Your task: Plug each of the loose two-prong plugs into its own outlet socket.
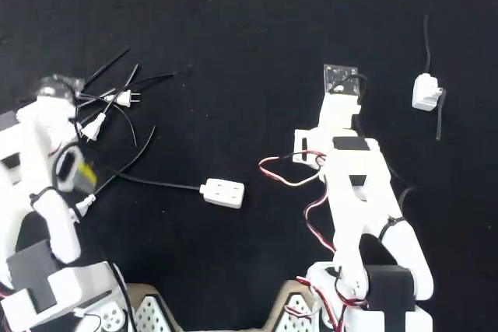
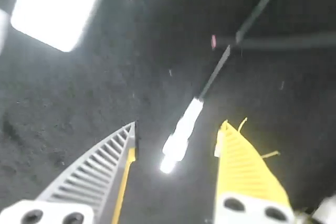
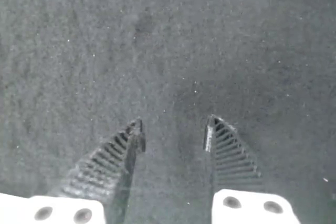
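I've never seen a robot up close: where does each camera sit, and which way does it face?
High view: fixed above, looking down on the table; the left arm and right arm show.
Left wrist view: on the left wrist, looking past the open left gripper at a white plug between its fingers.
Right wrist view: on the right wrist, looking past the open right gripper at the table.
Shared: all show the table; high and left wrist views likely share that plug.
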`<state>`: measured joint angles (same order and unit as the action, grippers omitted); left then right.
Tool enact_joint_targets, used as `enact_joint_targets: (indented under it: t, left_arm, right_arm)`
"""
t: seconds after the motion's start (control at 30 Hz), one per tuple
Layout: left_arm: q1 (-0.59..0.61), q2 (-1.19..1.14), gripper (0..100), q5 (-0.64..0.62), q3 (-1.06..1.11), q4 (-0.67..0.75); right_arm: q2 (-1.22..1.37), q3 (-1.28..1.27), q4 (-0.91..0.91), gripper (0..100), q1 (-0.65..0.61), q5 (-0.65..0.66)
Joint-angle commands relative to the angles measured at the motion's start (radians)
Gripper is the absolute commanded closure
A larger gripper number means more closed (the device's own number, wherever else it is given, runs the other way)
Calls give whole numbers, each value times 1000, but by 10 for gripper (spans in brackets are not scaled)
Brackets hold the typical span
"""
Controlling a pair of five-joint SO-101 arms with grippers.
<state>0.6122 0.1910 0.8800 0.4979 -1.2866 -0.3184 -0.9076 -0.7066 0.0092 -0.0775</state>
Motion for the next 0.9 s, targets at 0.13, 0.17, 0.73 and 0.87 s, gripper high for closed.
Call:
enact_joint_targets:
  t: [0.13, 0.17, 0.73, 0.87]
  left_arm:
    - [31, 38, 750, 261, 18, -9]
    - [31, 38, 750, 262, 19, -9]
    - [73, -295, 755, 319, -107, 40]
    - [91, -295, 799, 327, -114, 3]
  right_arm:
    - [-35, 44, 20, 812, 20, -3]
    - [-35, 44, 20, 812, 20, -3]
    - [-35, 42, 20, 812, 20, -3]
    - [-35, 44, 20, 812, 20, -3]
